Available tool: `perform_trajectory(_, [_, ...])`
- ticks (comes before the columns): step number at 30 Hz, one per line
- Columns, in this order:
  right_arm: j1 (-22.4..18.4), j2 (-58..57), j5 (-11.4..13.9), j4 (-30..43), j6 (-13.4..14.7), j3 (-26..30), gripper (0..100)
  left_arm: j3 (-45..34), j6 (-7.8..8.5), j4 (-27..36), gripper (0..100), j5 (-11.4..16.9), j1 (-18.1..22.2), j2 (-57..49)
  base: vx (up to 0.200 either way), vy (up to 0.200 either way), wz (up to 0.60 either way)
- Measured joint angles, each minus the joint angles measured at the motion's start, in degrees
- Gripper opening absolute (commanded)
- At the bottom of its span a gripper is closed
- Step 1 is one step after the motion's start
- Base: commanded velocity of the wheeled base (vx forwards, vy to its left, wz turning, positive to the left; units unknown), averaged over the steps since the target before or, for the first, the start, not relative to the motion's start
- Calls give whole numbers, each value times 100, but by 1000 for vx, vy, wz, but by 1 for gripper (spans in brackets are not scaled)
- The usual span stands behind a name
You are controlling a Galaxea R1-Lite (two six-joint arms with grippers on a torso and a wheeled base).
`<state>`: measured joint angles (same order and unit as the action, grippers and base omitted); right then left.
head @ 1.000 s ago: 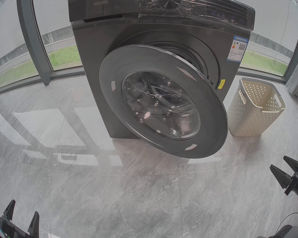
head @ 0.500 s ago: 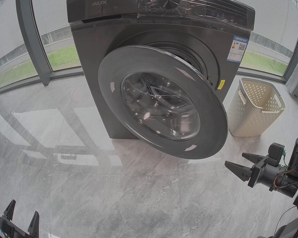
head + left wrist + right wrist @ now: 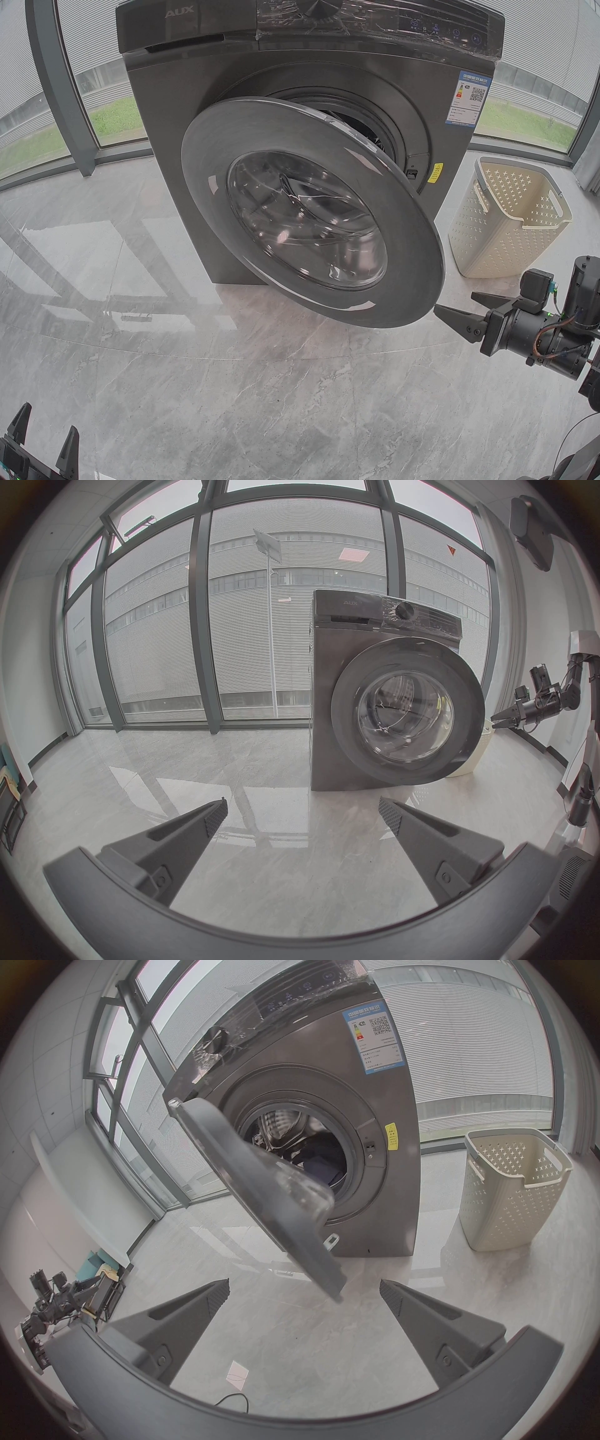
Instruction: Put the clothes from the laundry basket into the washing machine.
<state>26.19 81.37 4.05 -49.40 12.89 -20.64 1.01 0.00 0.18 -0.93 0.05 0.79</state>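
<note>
Grey marble floor (image 3: 187, 387) spreads across the head view. A dark grey front-loading washing machine (image 3: 187, 94) fills the upper centre, its round glass-windowed door (image 3: 310, 212) swung open. At right stands a cream perforated plastic laundry basket (image 3: 494, 244), its inner walls bare as far as seen. Dark cloth (image 3: 319, 1160) lies in the drum. The right gripper (image 3: 454, 300), fingers spread and empty, hangs beside the door's lower edge; the left gripper (image 3: 49, 417), likewise spread, sits lower left. Cloth should be soft, light and limp: pinch a bunched fold.

Washing machine (image 3: 165, 162) matt metal; laundry basket (image 3: 494, 244) perforated plastic; floor (image 3: 281, 400) glossy stone.
</note>
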Motion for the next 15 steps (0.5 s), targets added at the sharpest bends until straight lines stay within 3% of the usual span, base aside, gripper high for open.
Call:
perform_trajectory(7, [-33, 267, -116, -20, 5, -339, 100, 0, 5, 0, 100, 0, 5, 2, 0, 0, 0])
perform_trajectory(15, [-527, 589, -412, -468, -9, -466, 100, 0, 5, 0, 100, -2, 5, 5, 0, 0, 0])
